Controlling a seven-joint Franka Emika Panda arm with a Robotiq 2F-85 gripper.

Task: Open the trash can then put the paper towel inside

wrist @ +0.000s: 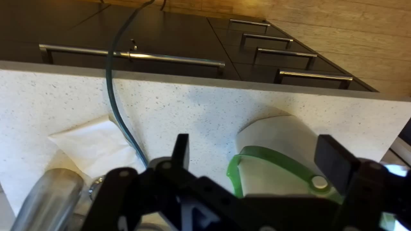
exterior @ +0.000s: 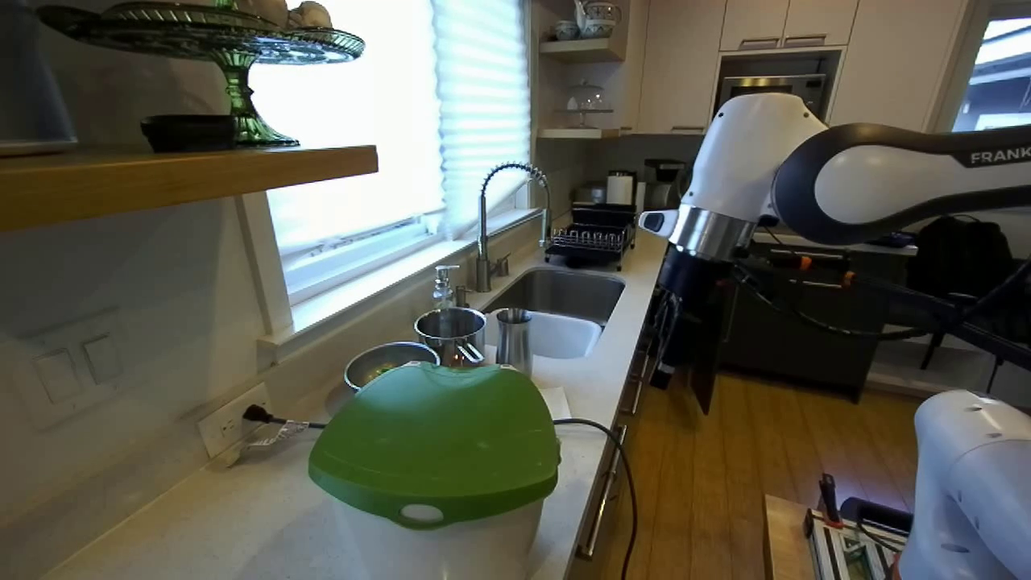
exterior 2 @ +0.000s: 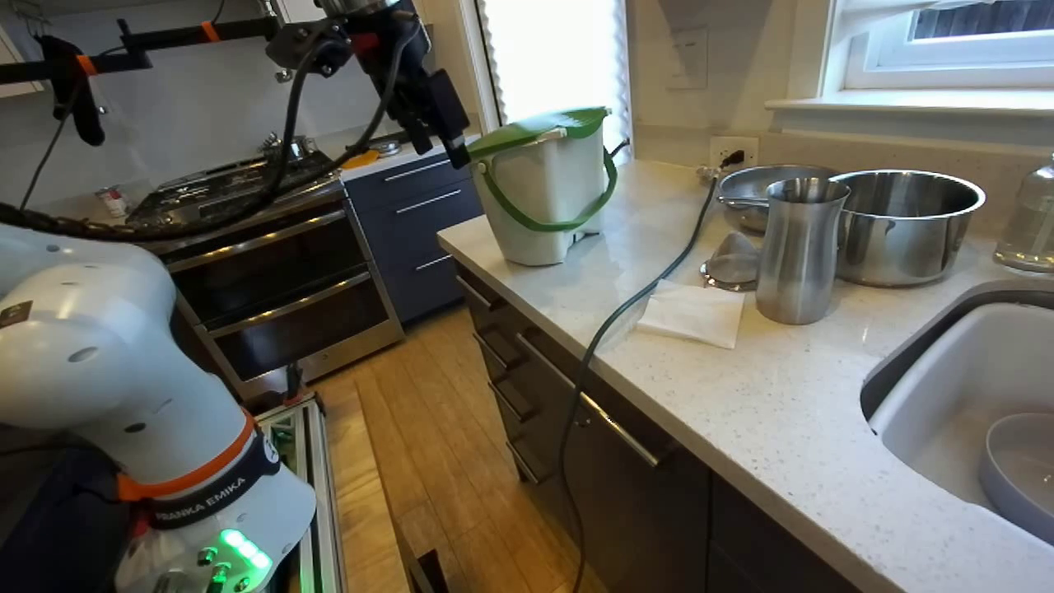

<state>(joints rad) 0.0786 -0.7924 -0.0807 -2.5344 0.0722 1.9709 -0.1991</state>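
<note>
While the green lid (exterior: 439,443) rests closed over the trash can (exterior 2: 539,177), neither step looks done. Trash can stands on the tabletop (exterior 2: 630,226) near its edge; paper towel (exterior 2: 693,313), taken to be the folded white sheet, lies flat just beside the steel cup (exterior 2: 795,255). Fingers (wrist: 335,163) wide apart, holding nothing. Likely remaining: raise green lid, fetch paper towel, drop it in.

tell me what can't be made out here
Inside of the trash can: covered by the green lid in both exterior views; in the wrist view, the gripper blocks most of the lid.
Round container in the sink: cut off by the right edge in an exterior view.
Steel cup's inner bottom: hidden by its wall in both exterior views.
Specks in the metal bowl: too small to name in an exterior view.
</note>
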